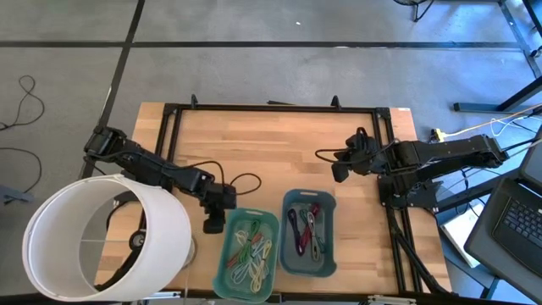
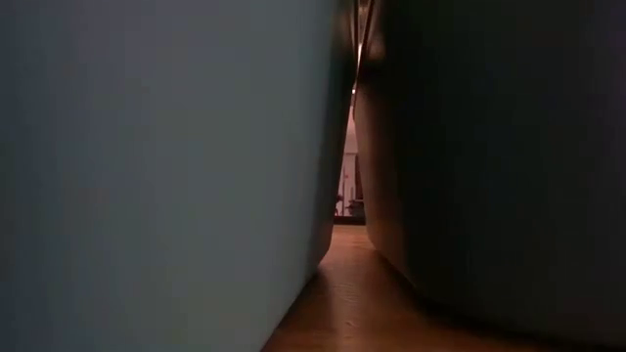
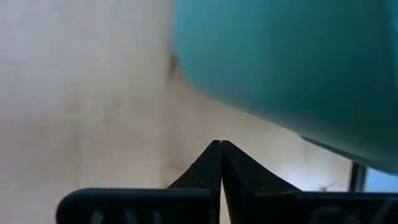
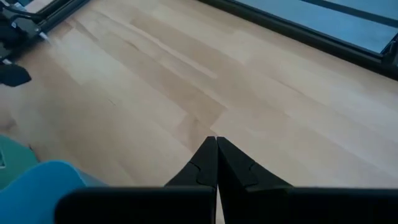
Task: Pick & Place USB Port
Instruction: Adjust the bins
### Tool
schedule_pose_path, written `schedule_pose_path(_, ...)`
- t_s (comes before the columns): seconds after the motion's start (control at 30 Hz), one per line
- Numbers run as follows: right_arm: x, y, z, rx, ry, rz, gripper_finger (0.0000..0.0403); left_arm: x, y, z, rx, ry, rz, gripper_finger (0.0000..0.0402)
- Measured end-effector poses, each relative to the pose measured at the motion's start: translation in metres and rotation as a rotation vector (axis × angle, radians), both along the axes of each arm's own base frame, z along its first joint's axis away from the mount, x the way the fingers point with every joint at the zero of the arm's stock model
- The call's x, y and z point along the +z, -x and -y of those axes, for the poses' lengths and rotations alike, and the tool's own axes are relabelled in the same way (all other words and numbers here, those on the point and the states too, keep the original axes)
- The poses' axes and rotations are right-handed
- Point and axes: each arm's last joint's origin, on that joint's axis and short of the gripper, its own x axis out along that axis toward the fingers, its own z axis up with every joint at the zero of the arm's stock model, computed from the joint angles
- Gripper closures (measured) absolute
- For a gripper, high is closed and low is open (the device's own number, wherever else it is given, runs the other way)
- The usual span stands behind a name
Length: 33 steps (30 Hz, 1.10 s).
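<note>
Nearest the front edge of the wooden table [image 1: 279,152] sit 2 bins side by side: a teal bin [image 1: 246,253] at about 7 o'clock from the table's centre, holding a tangle of light-coloured, green and red cables [image 1: 251,252], and a blue bin [image 1: 307,234] at about 5 o'clock, holding darker cables [image 1: 306,229] with red and grey among them. Which of these items is the USB port cannot be told; no cable lies loose on the bare wood. In the low view the 2 bin walls fill the frame, with a narrow strip of tabletop between them. A large white cylindrical shade [image 1: 106,233] overhangs the front-left corner. The left gripper [image 1: 213,222] is moving just beside the teal bin's left rim, at about 10 to 11 o'clock from it, fingers pressed together and holding nothing; its wrist view shows the teal wall close ahead. Farther back, at 3 o'clock from centre, the right gripper [image 1: 340,169] hangs over bare wood, well apart from both bins, jaws likewise closed and empty. A laptop [image 1: 517,216] sits off the table's right side.
</note>
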Motion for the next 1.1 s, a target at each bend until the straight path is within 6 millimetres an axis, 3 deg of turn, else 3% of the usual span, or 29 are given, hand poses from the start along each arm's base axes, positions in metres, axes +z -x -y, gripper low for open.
schedule_pose_path(0.17,0.000,0.000,0.000,0.009,-0.007,-0.008,0.0403,0.001,-0.005,-0.019,0.071,-0.068,0.029,0.0401)
schedule_pose_path(0.33,-0.008,-0.008,0.001,0.062,-0.116,-0.061,0.0403,0.003,-0.007,-0.050,0.154,-0.206,0.003,0.0401)
schedule_pose_path(0.47,-0.021,-0.023,-0.002,0.095,-0.151,-0.127,0.0403,0.010,-0.009,-0.078,0.208,-0.302,-0.013,0.0400)
schedule_pose_path(0.6,-0.036,-0.050,-0.006,0.166,-0.207,-0.120,0.0403,0.023,-0.013,-0.103,0.250,-0.395,-0.004,0.0400)
schedule_pose_path(0.8,-0.062,-0.083,-0.007,0.214,-0.281,-0.121,0.0403,0.059,-0.017,-0.137,0.355,-0.516,0.161,0.0400)
schedule_pose_path(1.1,-0.073,-0.101,-0.022,0.237,-0.416,-0.045,0.0403,0.130,-0.002,-0.170,0.511,-0.658,0.554,0.0400)
